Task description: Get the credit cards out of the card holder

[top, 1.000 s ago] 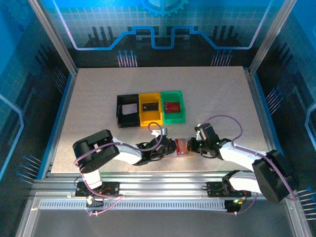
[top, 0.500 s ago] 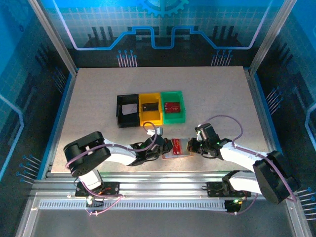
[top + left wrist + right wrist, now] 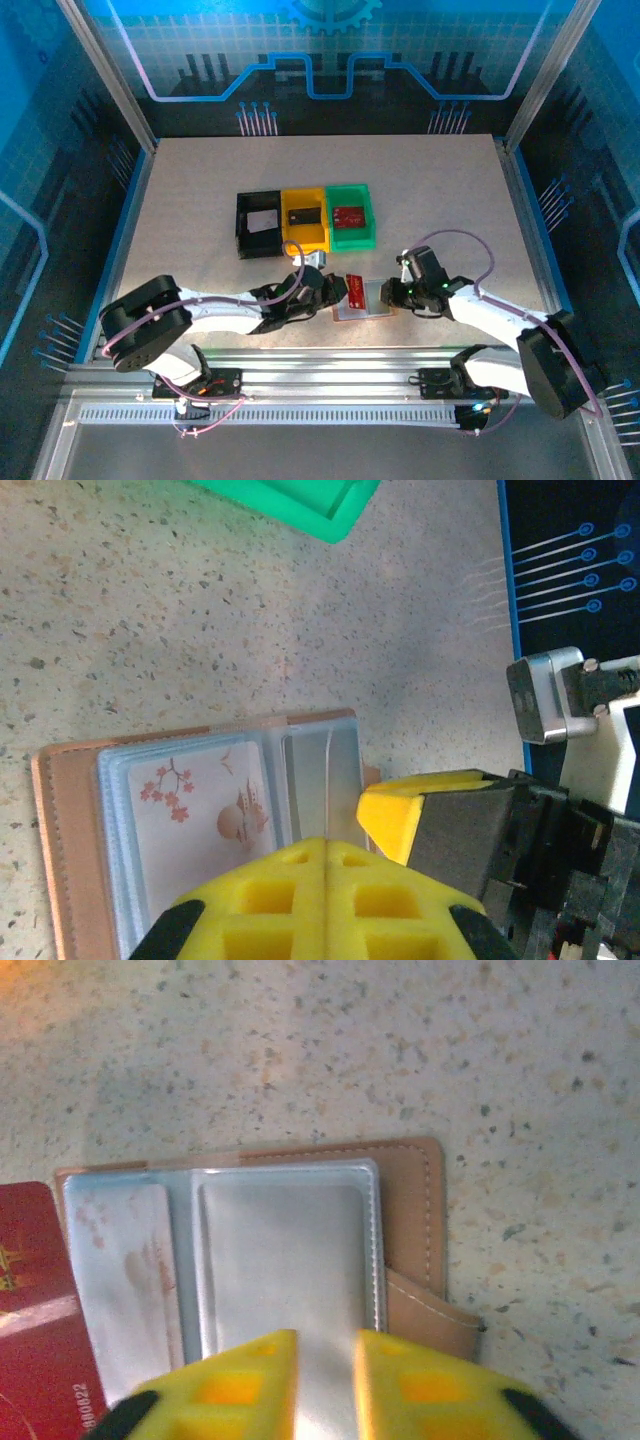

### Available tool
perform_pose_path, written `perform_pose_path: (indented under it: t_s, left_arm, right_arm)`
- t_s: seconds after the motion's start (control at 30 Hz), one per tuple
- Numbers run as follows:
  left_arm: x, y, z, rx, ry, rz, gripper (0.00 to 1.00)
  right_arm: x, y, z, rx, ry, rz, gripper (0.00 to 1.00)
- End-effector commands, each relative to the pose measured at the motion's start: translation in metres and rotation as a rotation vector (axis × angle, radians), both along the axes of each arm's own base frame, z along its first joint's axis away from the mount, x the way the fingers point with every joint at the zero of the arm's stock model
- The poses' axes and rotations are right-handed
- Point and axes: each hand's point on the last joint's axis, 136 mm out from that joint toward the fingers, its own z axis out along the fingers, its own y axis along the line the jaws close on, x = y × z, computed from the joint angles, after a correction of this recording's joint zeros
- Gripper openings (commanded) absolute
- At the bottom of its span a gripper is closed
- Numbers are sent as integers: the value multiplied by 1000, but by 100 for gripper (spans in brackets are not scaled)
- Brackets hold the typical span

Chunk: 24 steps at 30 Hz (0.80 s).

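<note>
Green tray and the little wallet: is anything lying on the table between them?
No. The left wrist view shows bare speckled table between the green tray and the card holder.

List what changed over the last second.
The left arm swung its elbow down and to the left and now lies flatter. The left pincer, shut, sits at the left edge of the card holder, where a red card has slid out leftward. The right pincer opened slightly over the holder. The holder is roughly in place; the coloured trays are unchanged.
</note>
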Motion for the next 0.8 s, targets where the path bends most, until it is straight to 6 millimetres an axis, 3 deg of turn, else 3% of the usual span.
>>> perform_pose_path:
  t_s: [0.0,0.27,0.47,0.77]
  left_arm:
    - [-8,10,-1,38,-1,-51,0]
    - [-14,11,25,-15,-43,-151,0]
    - [-21,4,49,-67,-85,-218,0]
    - [-24,-3,61,-139,-105,-243,0]
  right_arm:
    - [3,8,26,62,-57,75,34]
    - [-10,39,68,290,-197,225,57]
    - [-22,50,73,379,-229,282,62]
    - [-34,66,92,471,-312,366,64]
